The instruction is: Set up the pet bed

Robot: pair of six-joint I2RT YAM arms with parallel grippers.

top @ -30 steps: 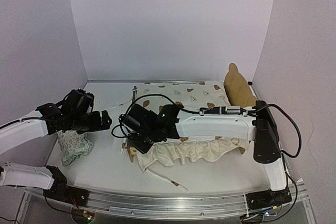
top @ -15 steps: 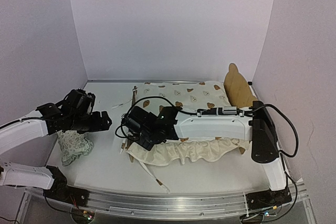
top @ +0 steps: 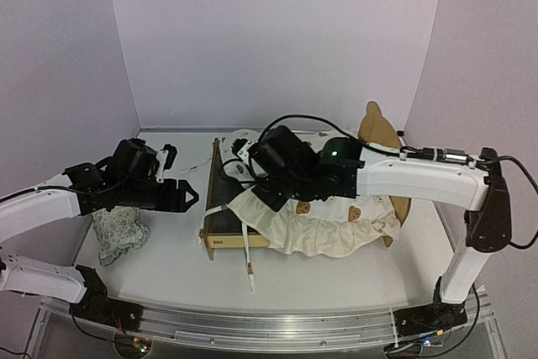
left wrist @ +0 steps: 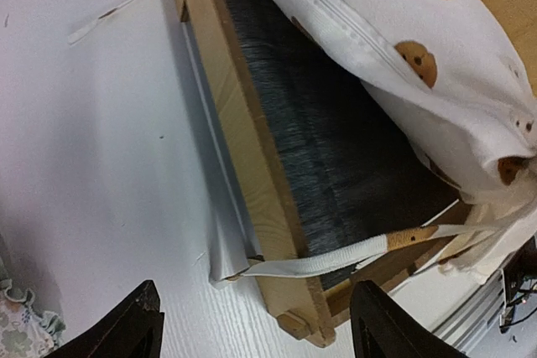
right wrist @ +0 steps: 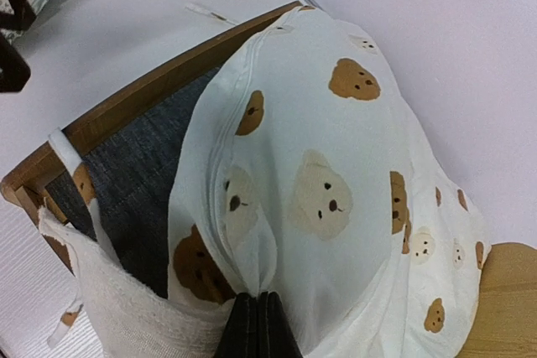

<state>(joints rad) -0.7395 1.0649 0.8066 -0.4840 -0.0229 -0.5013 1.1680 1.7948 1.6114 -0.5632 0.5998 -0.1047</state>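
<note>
The pet bed (top: 209, 201) stands mid-table, a plywood frame whose dark grey base (top: 229, 214) is bare at the foot end. Its bear-ear headboard (top: 378, 129) rises at the back right. My right gripper (right wrist: 258, 301) is shut on a fold of the cream bear-print cover (right wrist: 336, 173). It holds that fold bunched up above the middle of the bed (right wrist: 151, 90). In the top view this gripper (top: 262, 181) hangs over the base. My left gripper (left wrist: 256, 318) stands open just left of the footboard (left wrist: 243, 140), with nothing between its fingers (left wrist: 138, 324).
A floral ruffled pillow (top: 118, 233) lies on the table at the left, under my left arm. A white tie (top: 246, 251) of the cover trails over the bed's near corner onto the table (top: 160, 266). Another tie (top: 195, 166) lies left of the footboard's far end.
My right gripper has shut on the cover and drawn it up and rightward, baring the grey base. My left gripper has moved right towards the footboard, its jaws narrowing a little.
</note>
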